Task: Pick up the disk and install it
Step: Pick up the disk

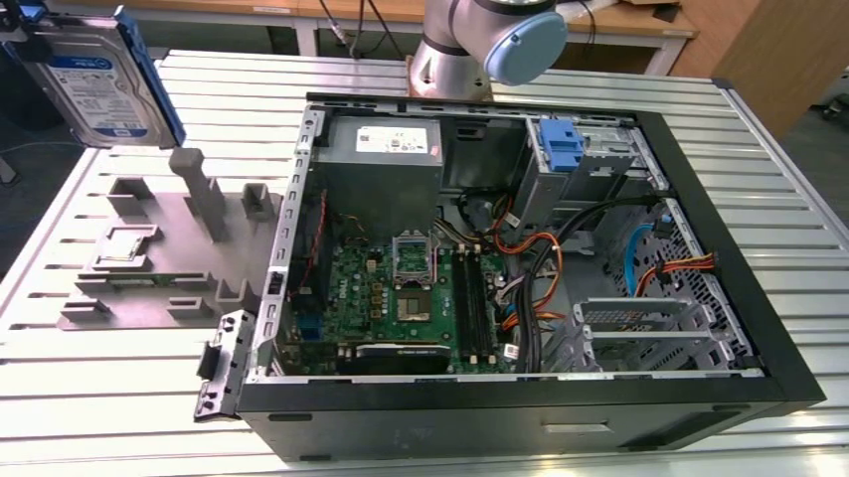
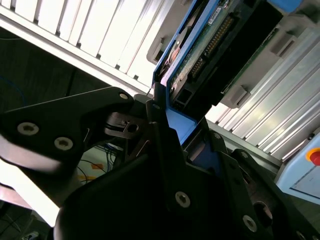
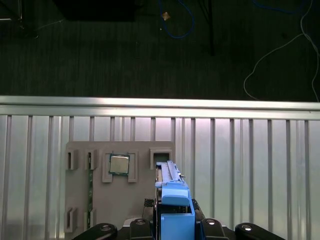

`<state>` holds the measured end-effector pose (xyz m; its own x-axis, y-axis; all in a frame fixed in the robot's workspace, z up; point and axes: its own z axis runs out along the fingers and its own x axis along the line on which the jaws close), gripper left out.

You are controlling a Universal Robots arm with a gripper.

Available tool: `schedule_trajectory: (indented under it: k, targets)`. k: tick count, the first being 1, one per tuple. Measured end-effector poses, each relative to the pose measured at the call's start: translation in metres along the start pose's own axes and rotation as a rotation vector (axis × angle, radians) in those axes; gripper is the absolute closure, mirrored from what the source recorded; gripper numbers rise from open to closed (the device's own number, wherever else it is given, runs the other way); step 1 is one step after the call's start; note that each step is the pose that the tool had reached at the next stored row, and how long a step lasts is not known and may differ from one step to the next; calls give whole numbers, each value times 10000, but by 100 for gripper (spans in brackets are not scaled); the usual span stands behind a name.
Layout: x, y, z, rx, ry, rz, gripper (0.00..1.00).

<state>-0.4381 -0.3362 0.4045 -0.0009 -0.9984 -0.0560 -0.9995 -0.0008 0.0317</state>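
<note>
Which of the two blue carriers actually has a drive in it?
The one the gripper holds, framing the disk; the blue bracket in the computer case is bare.

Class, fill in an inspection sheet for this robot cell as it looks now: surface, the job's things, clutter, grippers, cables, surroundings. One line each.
Surface: slatted metal table, carrying an open computer case.
Job's things: disk in its blue carrier, lifted off the table at the exterior view's left, not in the case.
Clutter: grey fixture plate; a processor chip sits in one of its pockets.
Grippers: gripper shut on the disk.
Cables: orange, red and black wires inside the case; blue cable and white cable on the floor.
Surroundings: dark floor; wooden workbench behind the table.
</note>
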Motion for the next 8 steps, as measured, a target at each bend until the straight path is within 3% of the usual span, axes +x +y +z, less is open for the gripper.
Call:
schedule_trajectory:
  k: [8]
  targets:
    - [-3,1,-48,0,7,1,64]
